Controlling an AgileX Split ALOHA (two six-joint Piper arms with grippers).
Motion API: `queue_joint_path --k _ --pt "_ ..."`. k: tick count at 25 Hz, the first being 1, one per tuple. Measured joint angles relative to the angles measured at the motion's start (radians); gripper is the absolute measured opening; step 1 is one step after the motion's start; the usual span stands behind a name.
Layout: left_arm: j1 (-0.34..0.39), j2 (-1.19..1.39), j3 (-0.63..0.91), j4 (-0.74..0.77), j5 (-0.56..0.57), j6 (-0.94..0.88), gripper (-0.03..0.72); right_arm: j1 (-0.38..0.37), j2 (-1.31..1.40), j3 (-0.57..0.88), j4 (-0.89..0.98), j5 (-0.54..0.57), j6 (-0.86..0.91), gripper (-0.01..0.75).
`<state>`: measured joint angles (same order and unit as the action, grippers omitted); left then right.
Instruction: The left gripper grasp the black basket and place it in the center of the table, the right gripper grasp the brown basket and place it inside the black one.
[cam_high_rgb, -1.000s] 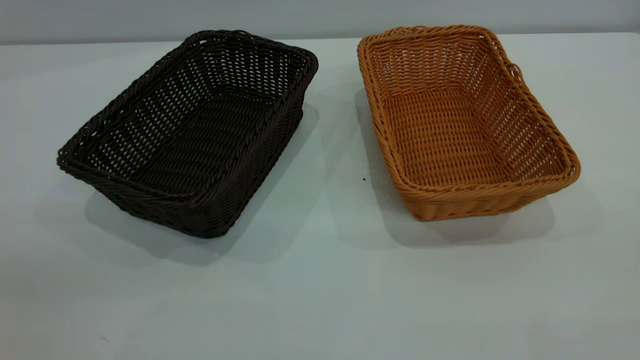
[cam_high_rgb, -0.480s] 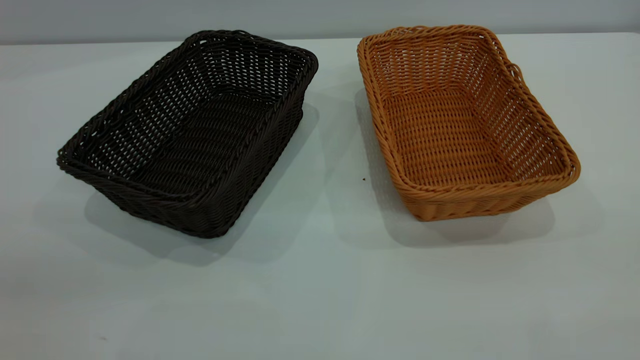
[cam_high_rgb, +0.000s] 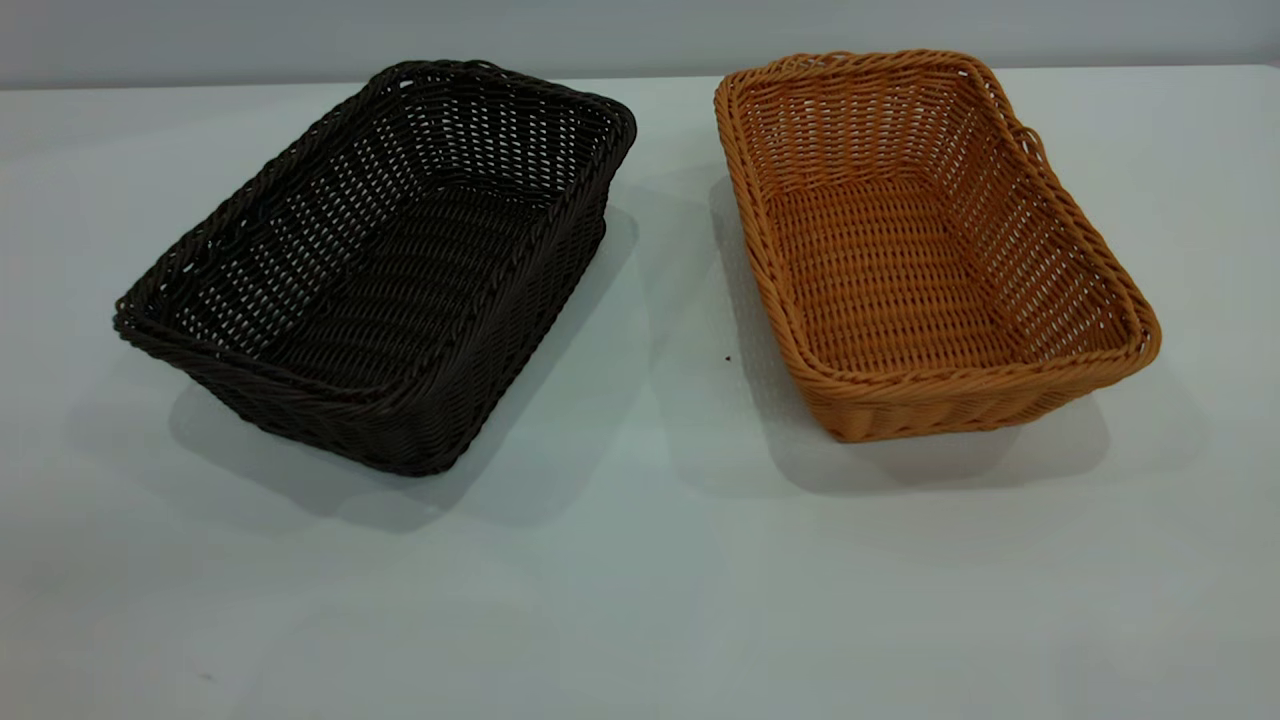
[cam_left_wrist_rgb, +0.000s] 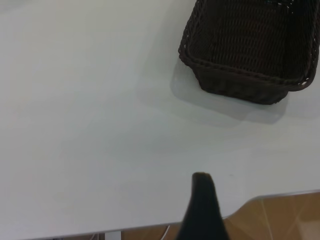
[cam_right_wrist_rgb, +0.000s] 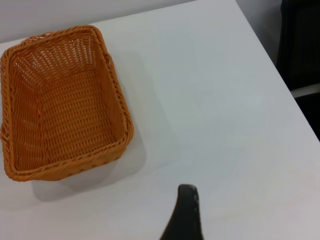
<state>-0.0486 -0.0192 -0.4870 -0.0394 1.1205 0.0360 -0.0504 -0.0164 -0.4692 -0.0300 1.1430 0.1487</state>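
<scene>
The black basket stands empty on the left half of the white table, set at an angle. The brown basket stands empty on the right half, apart from it. Neither gripper shows in the exterior view. In the left wrist view the left gripper shows as one dark tip with no gap, over the table's near edge, well away from the black basket. In the right wrist view the right gripper shows the same way, empty, away from the brown basket.
A bare strip of table runs between the two baskets. The table's edge with brown floor beyond shows in the left wrist view. A table corner and a dark object beyond it show in the right wrist view.
</scene>
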Motion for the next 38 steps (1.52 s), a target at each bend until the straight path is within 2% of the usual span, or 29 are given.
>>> queue_joint_path --k 9,13,16,25,33,38 --pt "0.0 0.009 -0.002 -0.003 0.0 -0.036 0.513 0.0 0.0 0.0 0.03 0.0 0.0 0.591" --pt "0.0 0.128 -0.035 -0.003 -0.026 -0.072 0.513 0.0 0.0 0.0 0.048 -0.001 0.0 0.591" --pt "0.0 0.265 -0.057 -0.003 -0.118 -0.075 0.512 0.0 0.0 0.0 0.05 -0.001 0.0 0.591" --pt "0.0 0.735 -0.121 -0.003 -0.582 -0.075 0.512 0.0 0.0 0.0 0.052 -0.001 0.0 0.591" --pt "-0.001 1.197 -0.281 -0.012 -0.791 -0.1 0.512 0.0 0.0 0.0 0.053 -0.001 0.0 0.591" --pt "-0.035 1.436 -0.389 -0.006 -0.882 0.006 0.512 0.0 0.0 0.0 0.052 -0.001 0.0 0.591"
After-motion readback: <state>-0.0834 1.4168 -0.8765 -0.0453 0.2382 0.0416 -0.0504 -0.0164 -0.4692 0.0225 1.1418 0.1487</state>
